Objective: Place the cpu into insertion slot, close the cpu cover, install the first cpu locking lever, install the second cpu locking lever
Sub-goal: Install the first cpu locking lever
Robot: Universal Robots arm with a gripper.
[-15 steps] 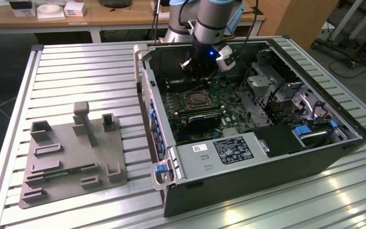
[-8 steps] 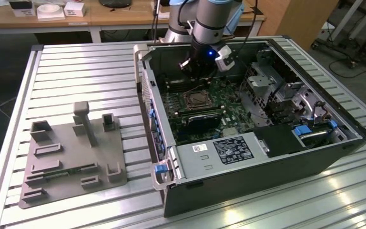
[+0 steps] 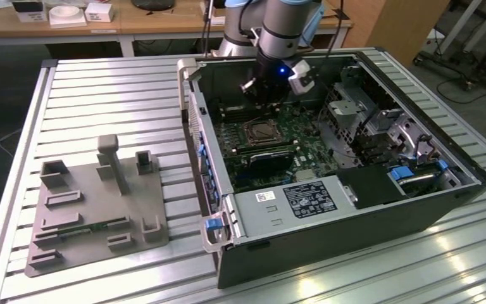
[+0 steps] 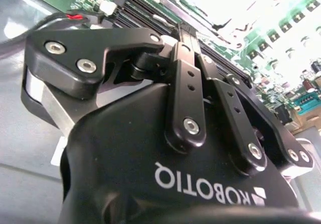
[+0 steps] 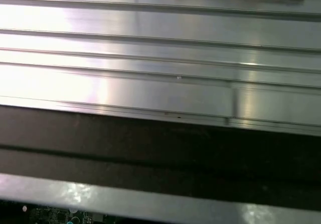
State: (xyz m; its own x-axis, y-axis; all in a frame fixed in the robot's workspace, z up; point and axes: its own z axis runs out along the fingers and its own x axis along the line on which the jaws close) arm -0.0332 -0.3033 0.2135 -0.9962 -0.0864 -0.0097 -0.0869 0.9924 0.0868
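Observation:
In the exterior view the insertion slot (image 3: 262,131) is a small square socket with a metal rim on the green board (image 3: 306,126) inside the open computer case. A silver frame, the cpu cover, lies flat around it. I cannot tell whether the cpu sits inside. My gripper (image 3: 266,104) hangs from the arm just above the board, a little beyond the socket toward the case's far wall. The second wrist view looks past the gripper's black body (image 4: 190,133) onto the green board (image 4: 281,58) and long black memory slots (image 4: 145,10).
The case (image 3: 328,253) lies open on a slatted aluminium table (image 3: 108,95). A grey box with a white label (image 3: 298,199) fills the near end. A grey fixture plate (image 3: 91,209) rests at the exterior view's left. Table slats (image 5: 160,53) and a dark case wall (image 5: 160,148) appear in the first wrist view.

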